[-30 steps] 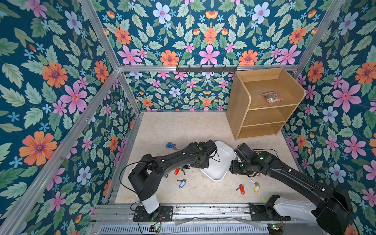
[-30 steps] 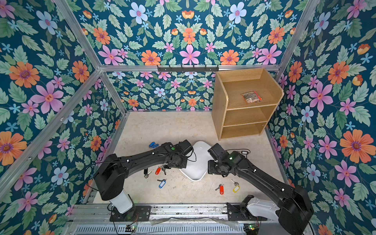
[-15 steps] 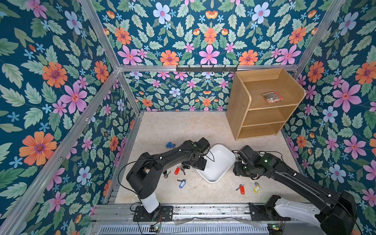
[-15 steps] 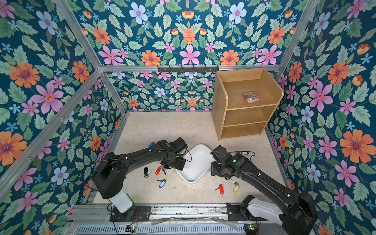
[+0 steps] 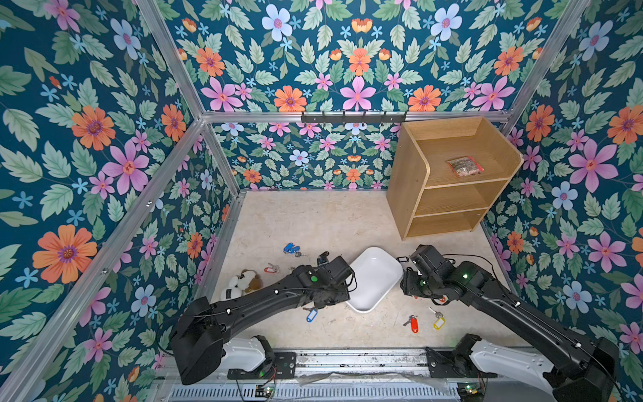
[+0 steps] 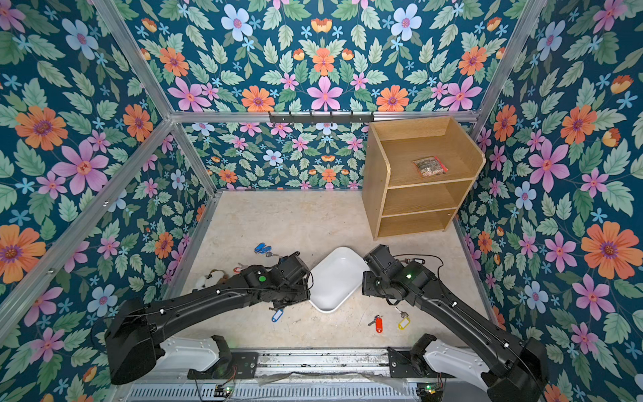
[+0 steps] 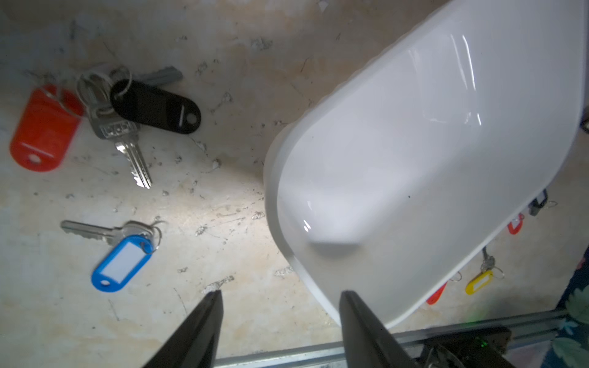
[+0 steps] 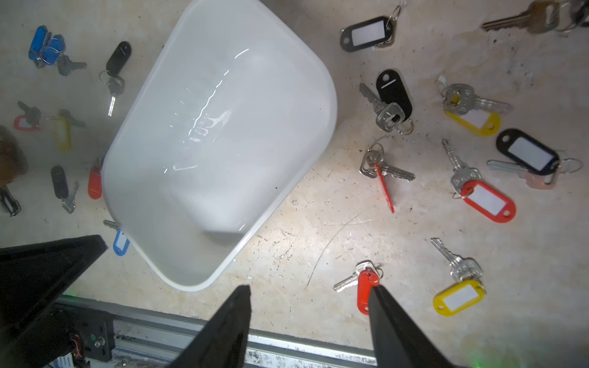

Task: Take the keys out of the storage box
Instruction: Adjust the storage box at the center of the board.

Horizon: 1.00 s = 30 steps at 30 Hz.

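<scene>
The storage box sits lower centre in both top views, seemingly empty — the keys lie scattered on the counter either side. The left gripper and right gripper gape, holding nothing. Emptying looks done; next, likely closing the left gripper.

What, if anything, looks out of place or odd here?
A brown-and-white plush toy lies at the left edge of the table, unrelated to the job. The white storage box sits empty and skewed around mid-table, the keys scattered all round it. Nothing looks damaged.
</scene>
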{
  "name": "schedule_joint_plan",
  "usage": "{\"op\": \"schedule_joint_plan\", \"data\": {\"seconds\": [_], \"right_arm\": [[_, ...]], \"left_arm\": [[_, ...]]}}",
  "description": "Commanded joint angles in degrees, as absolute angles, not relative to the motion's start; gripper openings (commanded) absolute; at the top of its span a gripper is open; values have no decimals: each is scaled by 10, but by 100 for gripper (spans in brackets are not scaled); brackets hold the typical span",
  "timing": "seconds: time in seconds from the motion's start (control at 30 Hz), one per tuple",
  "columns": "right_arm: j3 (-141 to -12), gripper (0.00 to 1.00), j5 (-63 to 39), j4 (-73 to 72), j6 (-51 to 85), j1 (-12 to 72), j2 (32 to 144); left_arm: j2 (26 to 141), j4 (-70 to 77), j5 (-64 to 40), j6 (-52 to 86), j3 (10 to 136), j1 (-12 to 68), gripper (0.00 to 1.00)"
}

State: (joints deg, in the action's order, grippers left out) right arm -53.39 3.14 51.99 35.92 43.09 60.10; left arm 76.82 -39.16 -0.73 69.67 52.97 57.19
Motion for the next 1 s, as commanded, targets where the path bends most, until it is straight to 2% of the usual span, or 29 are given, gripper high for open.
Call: {"op": "schedule_joint_plan", "data": {"seconds": [0.0, 0.33, 0.47, 0.6, 0.73, 0.8, 0.87, 0.97], "right_arm": [[-540, 63, 57, 528, 328, 425, 589], [-489, 63, 26, 507, 304, 377, 512], [-490, 64, 22, 502, 294, 374, 497], [-490, 65, 17, 495, 287, 366, 499], [-490, 65, 18, 494, 283, 363, 500], [-489, 65, 16, 494, 282, 362, 501], [-488, 65, 17, 494, 283, 362, 499], [-488, 65, 18, 495, 285, 362, 498]], "left_arm": [[792, -395, 7, 780, 561, 581, 64], [882, -419, -11, 780, 599, 591, 65], [903, -418, -17, 783, 606, 604, 60], [941, -418, -29, 768, 632, 613, 45], [972, -444, -35, 728, 669, 614, 20], [979, -472, -31, 698, 688, 611, 14], [982, -510, -29, 657, 701, 599, 3], [970, -538, -35, 596, 693, 571, 0]]}}
